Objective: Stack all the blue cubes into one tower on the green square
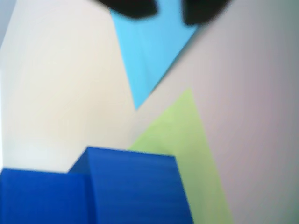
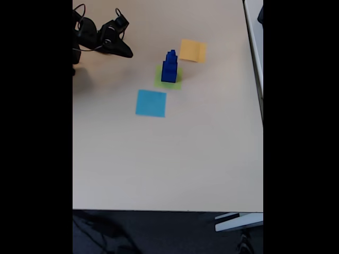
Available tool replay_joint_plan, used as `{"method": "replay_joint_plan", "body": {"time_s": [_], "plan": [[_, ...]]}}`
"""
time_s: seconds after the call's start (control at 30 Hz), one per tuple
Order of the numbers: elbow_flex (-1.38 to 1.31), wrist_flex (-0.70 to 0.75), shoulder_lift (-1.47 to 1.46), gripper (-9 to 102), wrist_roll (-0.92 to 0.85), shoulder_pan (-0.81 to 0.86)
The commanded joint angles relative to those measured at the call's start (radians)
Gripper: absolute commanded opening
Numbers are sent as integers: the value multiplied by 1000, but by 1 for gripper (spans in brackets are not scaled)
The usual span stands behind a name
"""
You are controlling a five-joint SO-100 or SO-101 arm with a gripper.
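Well right of the end effector point(image 2: 126, 53) (grip state unclear), blue cubes point(image 2: 169, 67) on green square point(image 2: 177, 82).

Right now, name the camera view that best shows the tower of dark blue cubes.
The fixed view: the whole tower of dark blue cubes stands stepped on the lime-green paper square. The wrist view shows blurred, cropped cube faces.

— What kind of place is this looking like?
— An office or a lab. A big pale tabletop point(image 2: 175, 159) is sitting over a dark floor point(image 2: 159, 233), and black wires point(image 2: 87, 225) are lying down there by a grey leg point(image 2: 238, 222).
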Motion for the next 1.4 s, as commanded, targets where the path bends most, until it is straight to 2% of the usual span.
{"method": "replay_joint_plan", "body": {"time_s": [0.0,0.23,0.43,0.63,0.7,0.87,0.93,1.07,1.17,1.3,1.37], "plan": [[9,-9,-5,0,-101,-18],[9,-12,-23,0,15,12],[9,-26,-12,0,-78,5],[9,-35,-5,0,87,21],[9,-34,-5,0,49,17],[9,-37,23,0,-175,-29],[9,-35,37,0,-204,-43],[9,-23,46,0,26,-29],[9,21,66,0,278,-14],[9,40,72,0,302,-6],[9,46,72,0,255,-6]]}}
